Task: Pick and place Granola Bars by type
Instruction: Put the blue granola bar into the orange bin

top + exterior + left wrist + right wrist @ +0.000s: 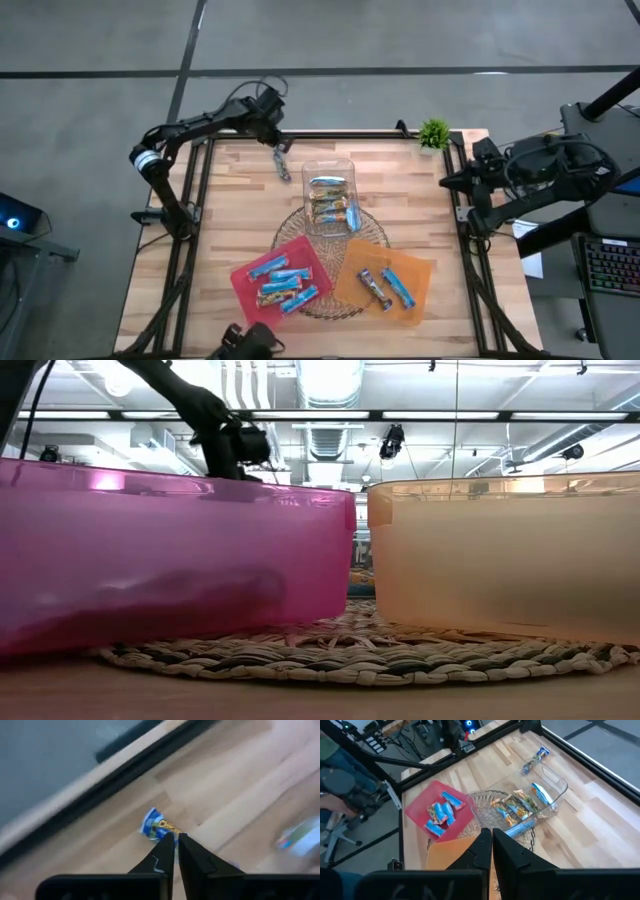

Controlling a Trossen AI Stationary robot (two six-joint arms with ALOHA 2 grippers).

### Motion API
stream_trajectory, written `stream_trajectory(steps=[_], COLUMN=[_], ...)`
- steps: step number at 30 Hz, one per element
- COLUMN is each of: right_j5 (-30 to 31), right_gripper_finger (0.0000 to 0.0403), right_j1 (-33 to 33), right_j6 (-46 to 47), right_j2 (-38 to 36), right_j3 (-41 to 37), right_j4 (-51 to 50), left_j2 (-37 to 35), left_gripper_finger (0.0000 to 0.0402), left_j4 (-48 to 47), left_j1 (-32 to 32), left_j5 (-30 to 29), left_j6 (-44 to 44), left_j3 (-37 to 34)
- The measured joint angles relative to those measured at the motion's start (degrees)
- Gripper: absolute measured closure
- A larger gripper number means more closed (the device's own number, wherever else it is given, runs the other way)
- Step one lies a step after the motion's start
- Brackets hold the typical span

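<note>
The left gripper hangs over the far edge of the table, its fingers pressed nearly together with only a thin slit between them, gripping nothing. Just below and ahead of its tips a single bar lies alone on the wood; in the left wrist view this bar shows a crinkled blue wrapper with yellow lettering, its end just past the fingertips and not held.

Farther out from that gripper, toward the table's middle, a clear box with rounded corners holds several bars in tan and light blue shiny wrappers. Beyond it sit two flat trays on a round woven mat: a pink tray with a cluster of blue bars, and an orange tray with a dark bar and a blue bar side by side.

The right gripper waits off the table's right side, raised, its fingers also closed to a slit and empty.

The table is pale butcher-block wood with a black frame. A small green plant stands at the far right corner. In the low view the trays are translucent walls on the braided mat, with ceiling ducts and lights behind. The floor around is grey.
</note>
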Motion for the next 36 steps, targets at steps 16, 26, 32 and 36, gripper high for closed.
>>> stream_trajectory(steps=[16,26,32,36], right_j5=[0.04,0.04,0.04,-0.02], right_gripper_finger=[0.0394,0.0394,0.0394,0.0394], right_j1=[0.0,-0.02,-0.01,0.0], right_j6=[-0.08,-0.3,-0.25,-0.19], right_j2=[0.03,0.01,-0.03,-0.01], right_j3=[0.0,0.0,0.0,0.0], right_j4=[-0.08,-0.37,-0.49,-0.56], left_j2=[1.93,5.45,7.22,8.9], left_gripper_finger=[0.0172,0.0136,0.0136,0.0136], left_j4=[-1.96,-7.49,-8.81,-9.59], left_j1=[5.9,4.78,4.01,3.82], left_j5=[17.96,15.77,10.53,8.62], left_j6=[-26.05,-29.97,-31.59,-32.65], left_j3=[0.42,2.06,4.83,6.49])
